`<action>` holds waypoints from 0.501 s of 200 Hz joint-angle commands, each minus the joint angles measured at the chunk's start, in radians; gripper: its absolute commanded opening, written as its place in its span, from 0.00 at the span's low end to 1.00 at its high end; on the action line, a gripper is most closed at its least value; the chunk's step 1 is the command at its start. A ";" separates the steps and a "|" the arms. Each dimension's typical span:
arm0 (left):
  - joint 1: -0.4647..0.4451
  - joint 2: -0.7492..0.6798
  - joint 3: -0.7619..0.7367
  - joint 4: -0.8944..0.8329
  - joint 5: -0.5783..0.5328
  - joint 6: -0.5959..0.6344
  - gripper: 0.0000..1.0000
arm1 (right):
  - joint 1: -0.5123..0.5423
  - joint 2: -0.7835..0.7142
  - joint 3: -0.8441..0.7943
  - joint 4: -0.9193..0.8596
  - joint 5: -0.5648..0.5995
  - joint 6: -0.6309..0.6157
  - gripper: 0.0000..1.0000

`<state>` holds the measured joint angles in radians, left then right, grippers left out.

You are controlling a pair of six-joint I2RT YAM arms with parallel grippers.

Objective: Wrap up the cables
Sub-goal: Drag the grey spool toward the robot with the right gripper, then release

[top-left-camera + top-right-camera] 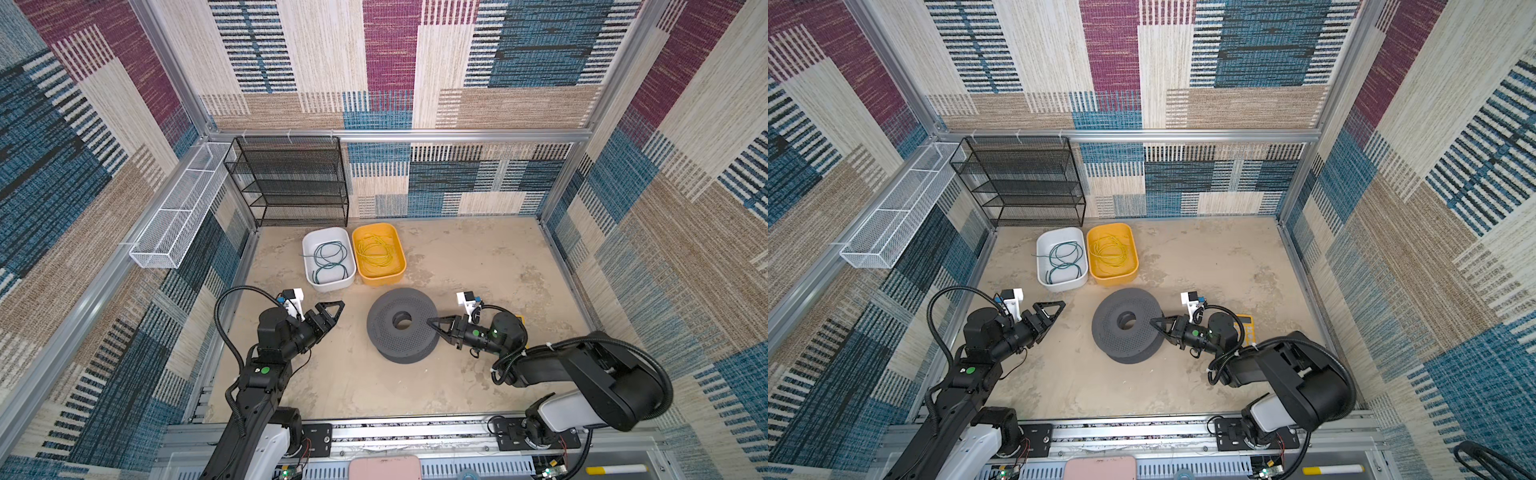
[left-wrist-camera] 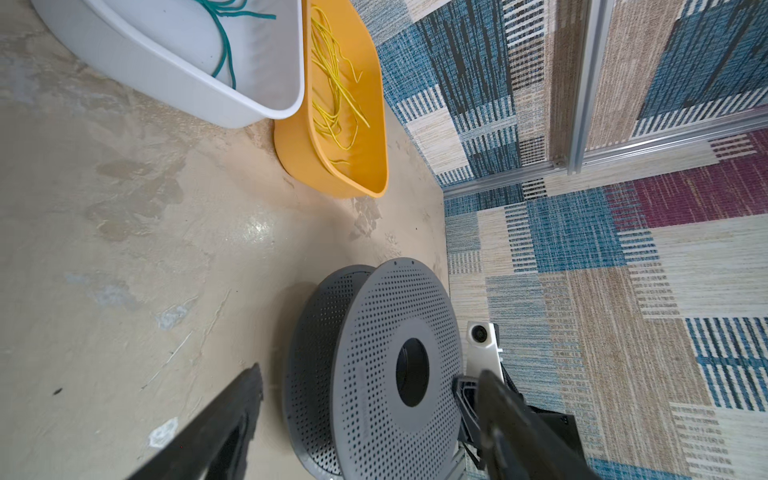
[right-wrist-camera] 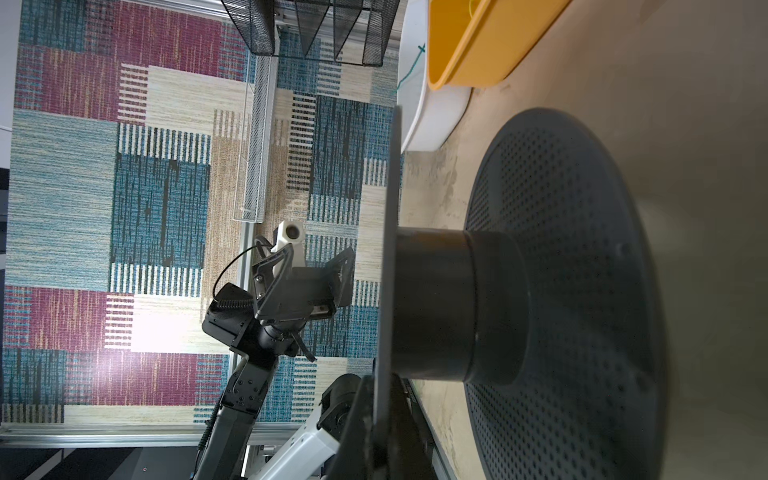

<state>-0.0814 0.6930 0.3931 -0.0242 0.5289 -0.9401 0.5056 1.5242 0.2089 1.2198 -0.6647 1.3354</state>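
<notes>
You see the right jaws closed on the rim of the upper flange of the grey spool (image 1: pixel 382 330), which is held up above the middle of the bench (image 1: pixel 478 270). The left jaws stand wide and empty above the bench, to the left of the spool and apart from it. Locate the cables beyond the spool, in two tubs set side by side. The teal-green cable (image 2: pixel 227 54) lies loosely coiled in the white tub (image 1: pixel 332 286). The yellow cable (image 2: pixel 336 89) lies in the yellow tub (image 1: pixel 384 279). A darker strand appears to lie with the teal-green cable, but the view is too coarse to confirm it.
</notes>
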 commanded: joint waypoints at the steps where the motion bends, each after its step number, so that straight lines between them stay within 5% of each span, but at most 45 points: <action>1: 0.000 0.015 0.001 0.042 0.005 0.007 0.83 | 0.021 0.077 0.014 0.217 0.035 0.034 0.00; 61: 0.001 0.030 0.000 0.058 0.003 0.018 0.83 | 0.031 0.220 0.030 0.126 0.109 -0.037 0.09; 100: 0.002 0.043 0.017 0.063 0.034 0.037 0.84 | 0.034 0.269 0.065 0.087 0.113 -0.038 0.32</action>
<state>-0.0807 0.7338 0.3931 0.0109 0.5343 -0.9394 0.5373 1.7863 0.2588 1.2938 -0.5652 1.3083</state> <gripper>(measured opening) 0.832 0.229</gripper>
